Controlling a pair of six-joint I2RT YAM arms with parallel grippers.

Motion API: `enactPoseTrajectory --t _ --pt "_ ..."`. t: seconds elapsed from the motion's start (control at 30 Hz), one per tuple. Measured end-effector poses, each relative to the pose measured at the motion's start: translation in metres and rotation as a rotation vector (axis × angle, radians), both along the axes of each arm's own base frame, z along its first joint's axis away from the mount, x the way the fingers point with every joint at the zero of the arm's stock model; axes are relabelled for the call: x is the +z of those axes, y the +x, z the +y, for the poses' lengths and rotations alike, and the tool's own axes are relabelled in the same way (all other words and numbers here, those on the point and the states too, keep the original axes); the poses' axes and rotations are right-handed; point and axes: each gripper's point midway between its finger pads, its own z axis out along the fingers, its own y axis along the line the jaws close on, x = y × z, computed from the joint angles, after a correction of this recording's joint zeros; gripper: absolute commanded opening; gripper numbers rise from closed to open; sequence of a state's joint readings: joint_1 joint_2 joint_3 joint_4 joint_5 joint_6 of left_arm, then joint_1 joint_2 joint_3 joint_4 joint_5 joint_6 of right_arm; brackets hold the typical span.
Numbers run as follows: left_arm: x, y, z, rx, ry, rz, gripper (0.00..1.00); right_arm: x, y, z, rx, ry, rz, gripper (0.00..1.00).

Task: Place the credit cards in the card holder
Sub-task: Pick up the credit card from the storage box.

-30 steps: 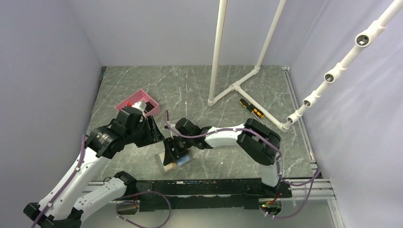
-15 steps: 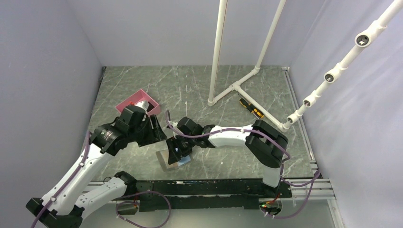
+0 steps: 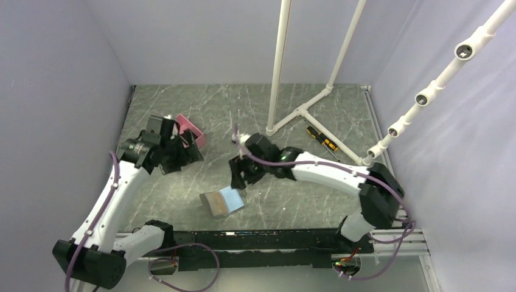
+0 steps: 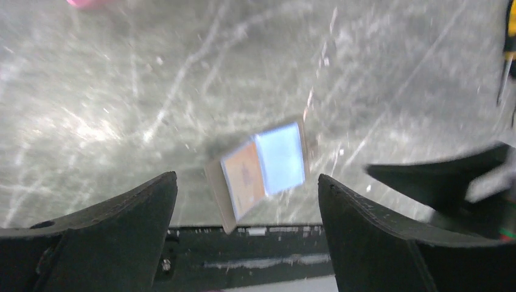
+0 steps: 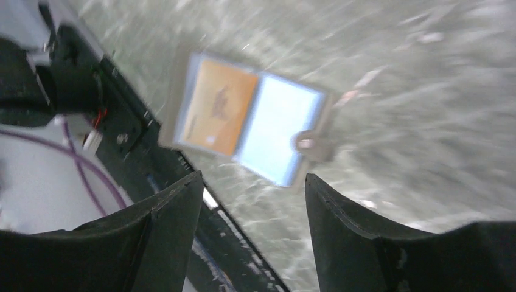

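Grey card holder (image 3: 222, 201) (open) lies near right end effector (image 3: 238, 181).

Pink box (image 3: 193, 132): from above I see only its right part, as my left arm (image 3: 159, 149) covers the rest. The left wrist view cuts it off at the top edge.
Screwdriver (image 4: 511, 24): clipped by the right edge of the left wrist view, and blurred.
Card holder (image 5: 255, 121): blurred in both wrist views.
Orange card (image 5: 219, 111): its print is too blurred for me to read.
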State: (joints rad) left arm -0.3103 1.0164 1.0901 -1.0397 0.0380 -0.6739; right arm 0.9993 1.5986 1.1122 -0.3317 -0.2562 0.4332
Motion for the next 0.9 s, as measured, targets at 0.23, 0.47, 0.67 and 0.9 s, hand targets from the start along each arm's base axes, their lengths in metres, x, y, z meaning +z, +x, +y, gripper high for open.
enactPoseTrajectory --t 0.23,0.47,0.67,0.9 --pt "0.008 0.074 0.052 0.143 0.029 -0.013 0.91 0.043 0.104 -0.088 -0.323 0.013 -0.131 0.66" --pt "-0.044 0.143 0.086 0.234 -0.053 0.048 0.72 0.03 0.113 -0.14 -0.433 -0.123 -0.108 0.58" --pt "-0.071 0.176 0.085 0.215 -0.117 0.02 0.62 0.078 0.096 -0.169 -0.447 -0.127 -0.167 0.47" --pt "-0.097 0.184 0.092 0.202 -0.079 0.051 0.56 0.127 0.109 -0.189 -0.484 -0.095 -0.256 0.42"
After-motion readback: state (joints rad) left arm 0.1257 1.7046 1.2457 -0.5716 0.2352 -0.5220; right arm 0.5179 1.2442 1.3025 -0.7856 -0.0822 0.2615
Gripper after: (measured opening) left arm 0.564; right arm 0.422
